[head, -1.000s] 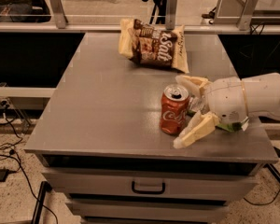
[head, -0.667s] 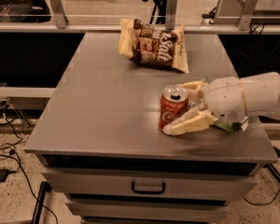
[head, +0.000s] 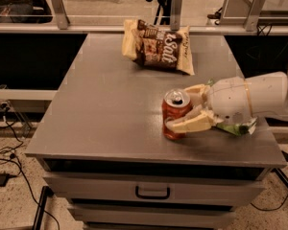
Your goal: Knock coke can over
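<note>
The red coke can [head: 175, 113] stands upright on the grey table [head: 110, 109], near the front right. My gripper [head: 178, 108] reaches in from the right at can height. Its cream fingers sit on either side of the can. The near finger [head: 189, 124] lies across the can's lower front. The far finger [head: 196, 90] is behind the can's top right. The fingers look closed against the can.
A brown and cream snack bag [head: 158, 47] lies at the back middle of the table. A green bag [head: 237, 128] shows partly under my white arm [head: 259, 97]. The table's front edge runs just below the can. A drawer with a handle [head: 152, 193] is underneath.
The near finger has swung up from a wide-open spread toward the can and now lies against its front. The can has stayed upright in place.
</note>
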You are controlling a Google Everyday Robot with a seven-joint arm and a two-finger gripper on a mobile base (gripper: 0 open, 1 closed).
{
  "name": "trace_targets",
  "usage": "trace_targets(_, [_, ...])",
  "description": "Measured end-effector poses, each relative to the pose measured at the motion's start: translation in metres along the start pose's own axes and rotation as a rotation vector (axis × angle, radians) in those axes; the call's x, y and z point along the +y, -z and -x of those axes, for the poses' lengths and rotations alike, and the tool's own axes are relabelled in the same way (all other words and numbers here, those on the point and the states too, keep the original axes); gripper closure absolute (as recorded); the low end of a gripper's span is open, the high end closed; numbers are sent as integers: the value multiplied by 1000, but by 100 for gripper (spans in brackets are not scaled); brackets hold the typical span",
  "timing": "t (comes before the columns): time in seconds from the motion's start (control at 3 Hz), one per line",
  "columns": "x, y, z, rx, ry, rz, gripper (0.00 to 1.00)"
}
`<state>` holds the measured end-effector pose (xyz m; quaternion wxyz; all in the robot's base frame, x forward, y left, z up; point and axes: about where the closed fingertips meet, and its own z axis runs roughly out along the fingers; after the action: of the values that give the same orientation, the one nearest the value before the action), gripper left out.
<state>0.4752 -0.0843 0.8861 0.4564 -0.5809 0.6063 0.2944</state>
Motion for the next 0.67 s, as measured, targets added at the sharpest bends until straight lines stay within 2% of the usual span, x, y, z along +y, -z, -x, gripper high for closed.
trace_targets(0.33, [-7, 2, 14, 58, -10, -3, 100])
trace_targets(0.67, [-26, 3, 43, 163, 25, 6, 100])
